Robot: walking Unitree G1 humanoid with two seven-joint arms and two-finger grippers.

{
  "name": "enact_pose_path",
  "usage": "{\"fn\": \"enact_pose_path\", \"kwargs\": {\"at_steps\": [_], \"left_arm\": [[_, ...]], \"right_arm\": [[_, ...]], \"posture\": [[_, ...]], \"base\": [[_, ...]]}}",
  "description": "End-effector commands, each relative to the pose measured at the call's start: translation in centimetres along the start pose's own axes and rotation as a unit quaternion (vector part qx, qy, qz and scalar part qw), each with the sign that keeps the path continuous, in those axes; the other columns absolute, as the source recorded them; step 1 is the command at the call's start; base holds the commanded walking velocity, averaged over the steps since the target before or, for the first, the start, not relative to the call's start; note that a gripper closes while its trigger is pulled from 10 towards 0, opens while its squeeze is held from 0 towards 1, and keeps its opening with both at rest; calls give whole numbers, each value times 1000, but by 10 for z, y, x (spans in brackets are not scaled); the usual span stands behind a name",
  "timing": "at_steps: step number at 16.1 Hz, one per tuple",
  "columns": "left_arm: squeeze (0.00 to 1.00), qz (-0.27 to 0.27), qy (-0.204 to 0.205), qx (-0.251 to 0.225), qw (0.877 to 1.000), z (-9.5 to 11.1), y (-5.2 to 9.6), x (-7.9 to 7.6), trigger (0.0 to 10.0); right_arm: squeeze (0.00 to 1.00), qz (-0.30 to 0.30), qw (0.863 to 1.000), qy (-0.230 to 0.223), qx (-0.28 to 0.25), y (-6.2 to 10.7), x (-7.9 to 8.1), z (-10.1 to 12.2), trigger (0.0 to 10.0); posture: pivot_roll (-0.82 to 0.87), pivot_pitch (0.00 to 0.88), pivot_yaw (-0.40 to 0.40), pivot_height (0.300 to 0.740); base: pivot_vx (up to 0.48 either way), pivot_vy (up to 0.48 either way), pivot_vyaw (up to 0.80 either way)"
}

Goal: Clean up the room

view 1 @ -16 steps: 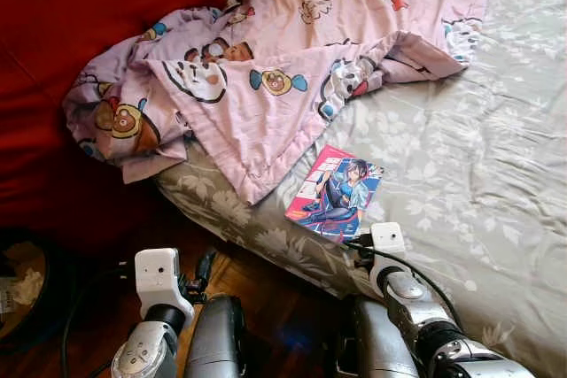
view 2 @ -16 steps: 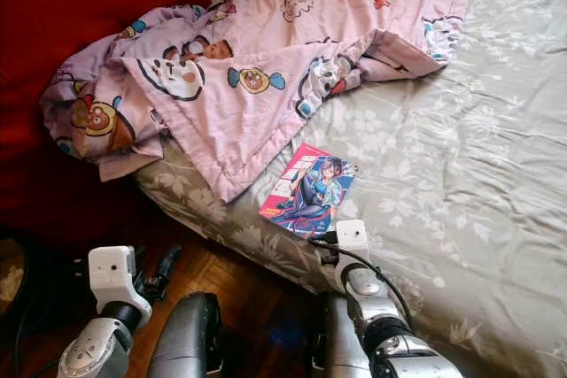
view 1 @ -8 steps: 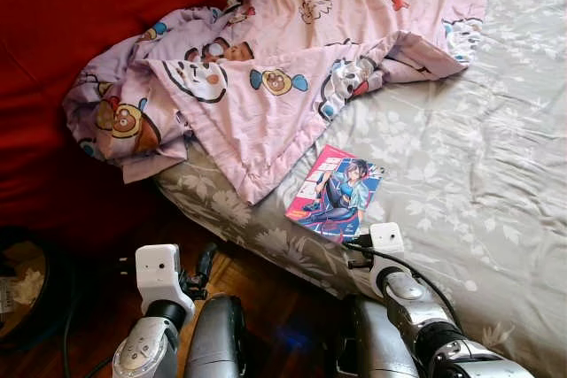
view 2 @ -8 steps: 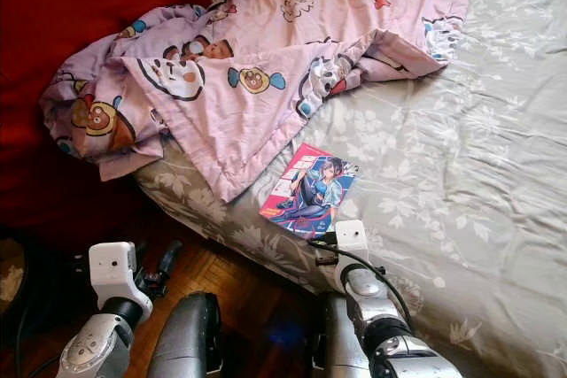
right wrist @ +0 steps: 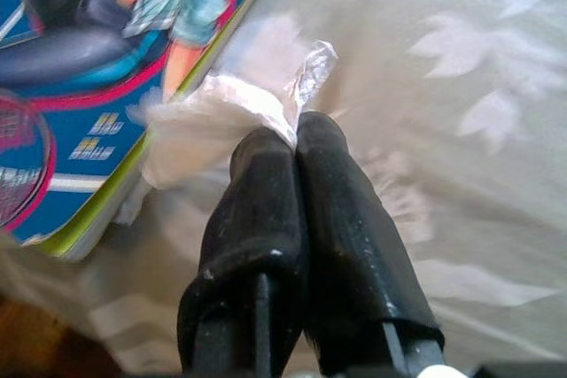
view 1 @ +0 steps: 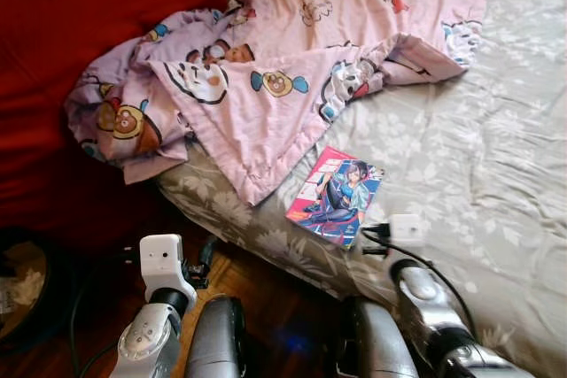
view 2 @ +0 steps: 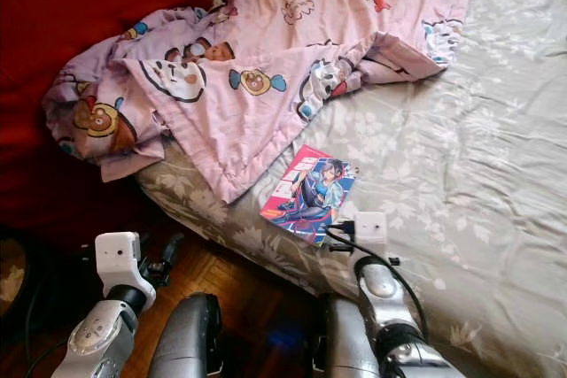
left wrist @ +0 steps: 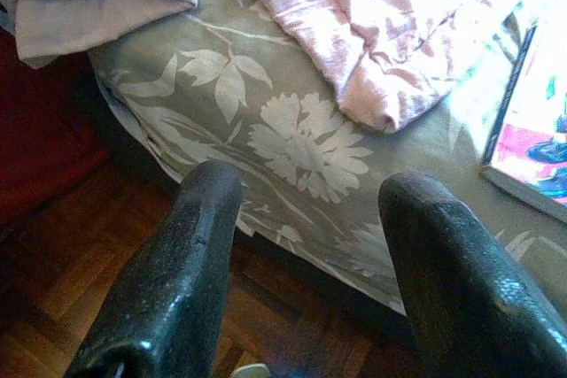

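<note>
A bed (view 1: 496, 130) with a grey-green floral sheet takes up most of the head views, its near edge running diagonally from the upper left down toward the lower middle. Beyond that edge lies dark parquet floor (view 2: 221, 281), and a large red surface (view 1: 80, 33) rises along the bed's left side. A pink cartoon-print blanket (view 1: 275, 50) is bunched over the bed's far left corner, with 1 pointed fold reaching down toward the near edge.

A comic book (view 1: 335, 194) with a blue and pink cover lies flat on the sheet close to the near edge, just beside the tip of that blanket fold. Its long axis runs from the near edge up toward the middle of the bed, tilted a little to the right.

The right gripper (right wrist: 297, 135) is over the bed at the book's right side, its 2 fingers pressed together on a crumpled clear plastic wrapper (right wrist: 221, 108), which spreads over the edge of the book's cover.

The left gripper (left wrist: 310, 219) hangs low above the floor beside the bed's near edge, its 2 fingers (left wrist: 177, 272) spread apart with nothing between them.
</note>
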State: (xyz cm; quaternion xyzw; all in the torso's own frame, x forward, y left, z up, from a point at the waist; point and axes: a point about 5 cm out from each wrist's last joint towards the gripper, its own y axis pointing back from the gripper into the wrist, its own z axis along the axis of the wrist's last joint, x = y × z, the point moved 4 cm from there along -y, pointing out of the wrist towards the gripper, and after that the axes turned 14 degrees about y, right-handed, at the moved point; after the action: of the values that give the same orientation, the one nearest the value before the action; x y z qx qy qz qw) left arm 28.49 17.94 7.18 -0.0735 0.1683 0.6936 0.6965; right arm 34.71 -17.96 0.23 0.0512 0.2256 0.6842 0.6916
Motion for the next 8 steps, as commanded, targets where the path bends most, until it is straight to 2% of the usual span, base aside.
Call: {"fn": "enact_pose_path", "kwargs": {"at_steps": [1,3,5,6,7,8], "left_arm": [[0,8,-11,15,1000,-10,1,8,10000],[0,8,-12,16,1000,-13,-3,10,10000],[0,12,-13,19,1000,-18,-4,14,10000],[0,12,-15,21,1000,-20,-5,16,10000],[0,14,-17,21,1000,-24,-4,18,10000],[0,17,-18,22,999,-26,-5,19,10000]], "right_arm": [[0,-22,1000,-13,-2,7,-9,-12,0],[0,-33,999,-22,-21,12,-14,-13,0],[0,-28,997,-25,-63,22,-12,-8,0],[0,-26,996,-34,-74,25,-11,-7,3176],[0,-25,995,-47,-83,30,-9,-9,10000],[0,-26,995,-52,-80,32,-9,-13,10000]], "posture": [[69,161,3,626],[56,128,1,626],[38,94,-1,626],[29,83,-3,626],[24,69,-4,626],[24,56,-7,626]], "base": [[0,0,0],[0,0,0],[0,0,0],[0,0,0],[0,0,0],[0,0,0]]}}
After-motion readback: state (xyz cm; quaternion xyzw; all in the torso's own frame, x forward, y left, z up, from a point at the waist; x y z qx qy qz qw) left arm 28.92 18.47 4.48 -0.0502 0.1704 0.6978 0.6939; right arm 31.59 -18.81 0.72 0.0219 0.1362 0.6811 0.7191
